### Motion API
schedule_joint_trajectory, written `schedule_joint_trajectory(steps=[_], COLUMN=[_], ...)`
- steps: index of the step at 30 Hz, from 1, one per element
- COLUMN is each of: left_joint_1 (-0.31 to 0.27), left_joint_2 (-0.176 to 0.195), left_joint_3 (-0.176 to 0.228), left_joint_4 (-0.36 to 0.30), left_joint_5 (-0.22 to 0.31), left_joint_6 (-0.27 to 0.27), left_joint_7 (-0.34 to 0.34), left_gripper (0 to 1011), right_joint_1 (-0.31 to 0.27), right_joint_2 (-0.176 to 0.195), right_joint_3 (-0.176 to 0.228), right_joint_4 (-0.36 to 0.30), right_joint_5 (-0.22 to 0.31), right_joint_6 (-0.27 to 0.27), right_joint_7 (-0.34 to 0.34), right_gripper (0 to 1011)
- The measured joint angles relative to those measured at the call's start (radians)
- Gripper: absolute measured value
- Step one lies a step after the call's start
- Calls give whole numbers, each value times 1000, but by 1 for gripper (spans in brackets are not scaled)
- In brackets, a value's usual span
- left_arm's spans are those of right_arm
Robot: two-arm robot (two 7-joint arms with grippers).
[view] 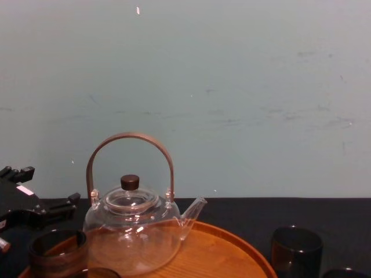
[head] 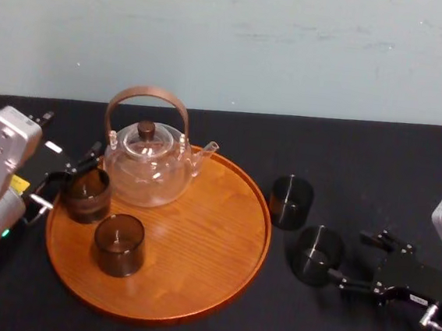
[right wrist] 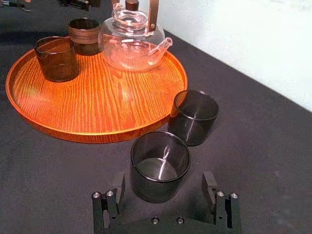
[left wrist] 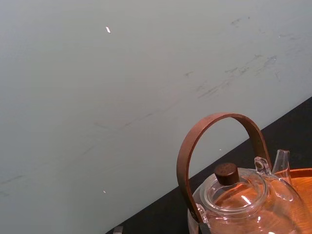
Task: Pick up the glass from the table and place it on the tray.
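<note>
The glass [head: 319,256] is seen standing upright on the black surface [head: 378,165], just off the right rim of the tray [head: 199,234] and apart from it. A second glass [head: 290,202] of the same dark tint is set just behind it, closer to the wall, with a narrow gap between the two.

The right gripper [head: 349,258] is held low over the surface, reached in from the right and pointed toward the tray. Its fingers are spread wide, and in the right wrist view the glass [right wrist: 160,165] is shown just ahead of the right gripper [right wrist: 165,187], its base flanked by the two fingertips; whether either one touches it cannot be told. The glass is not lifted.

On the tray are carried a clear teapot [head: 149,166] with a brown hoop handle and two more dark tumblers, a rear tumbler [head: 87,194] by the left rim and a front tumbler [head: 119,244]. The left gripper [head: 69,178] is held at the tray's left edge, its white wrist bent inward, its fingers parted beside the rear tumbler; contact cannot be made out
</note>
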Motion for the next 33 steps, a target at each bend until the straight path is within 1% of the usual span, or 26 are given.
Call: schedule_joint_trajectory(steps=[7, 13, 17, 25, 27, 33], left_joint_1=[0, 0, 0, 0, 0, 0], left_joint_2=[0, 0, 0, 0, 0, 0], left_joint_3=[0, 0, 0, 0, 0, 0], left_joint_4=[0, 0, 0, 0, 0, 0], left_joint_5=[0, 0, 0, 0, 0, 0], left_joint_6=[0, 0, 0, 0, 0, 0], left_joint_7=[0, 0, 0, 0, 0, 0], left_gripper=[1001, 1001, 1001, 1001, 1001, 1002], right_joint_1=[25, 42, 62, 104, 108, 143], right_joint_2=[-13, -15, -14, -19, -19, -28], right_joint_3=[-16, -26, -43, -76, -79, -105], right_joint_4=[16, 22, 29, 47, 49, 67], right_joint_5=[15, 27, 31, 25, 23, 10], right_joint_6=[46, 81, 105, 140, 142, 161], right_joint_7=[5, 3, 8, 7, 7, 7], right_gripper=[1002, 1002, 1002, 1002, 1002, 1002])
